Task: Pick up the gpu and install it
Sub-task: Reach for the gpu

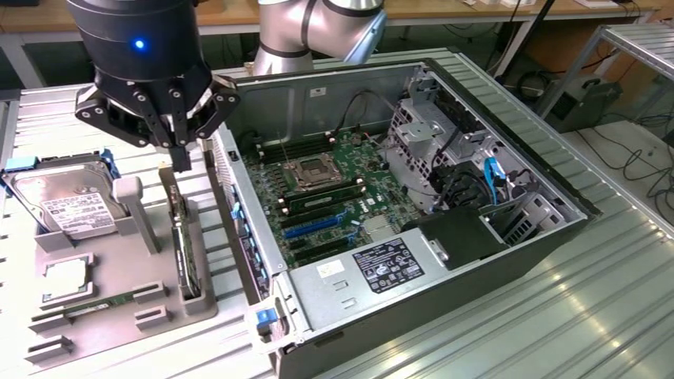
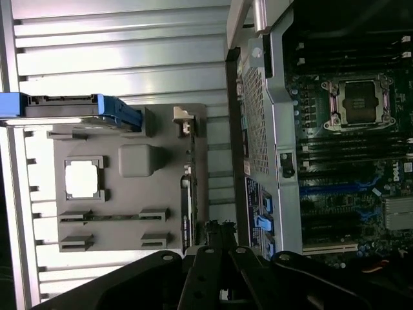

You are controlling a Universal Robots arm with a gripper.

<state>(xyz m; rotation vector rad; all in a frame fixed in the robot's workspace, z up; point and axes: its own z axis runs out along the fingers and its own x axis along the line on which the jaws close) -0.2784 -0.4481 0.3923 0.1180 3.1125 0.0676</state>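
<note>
**Gripper poised over GPU in its holder**

The gpu [image 1: 186, 241] stands on edge in a slot of the grey holder tray [image 1: 118, 278] at the exterior view's lower left, just beside the open computer case [image 1: 348, 288]. It is a thin card. Its long axis runs from the frame's middle left down toward the bottom edge. The gripper [image 1: 181, 162] hangs over the card's upper end, fingers drawn together and holding nothing. A hard drive [image 1: 69, 207] sits further left.

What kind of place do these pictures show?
Probably a robotics lab or test workshop: a robot arm reaches over a grey tray of computer parts, next to an open computer case on a metal table, with workbenches behind.
</note>
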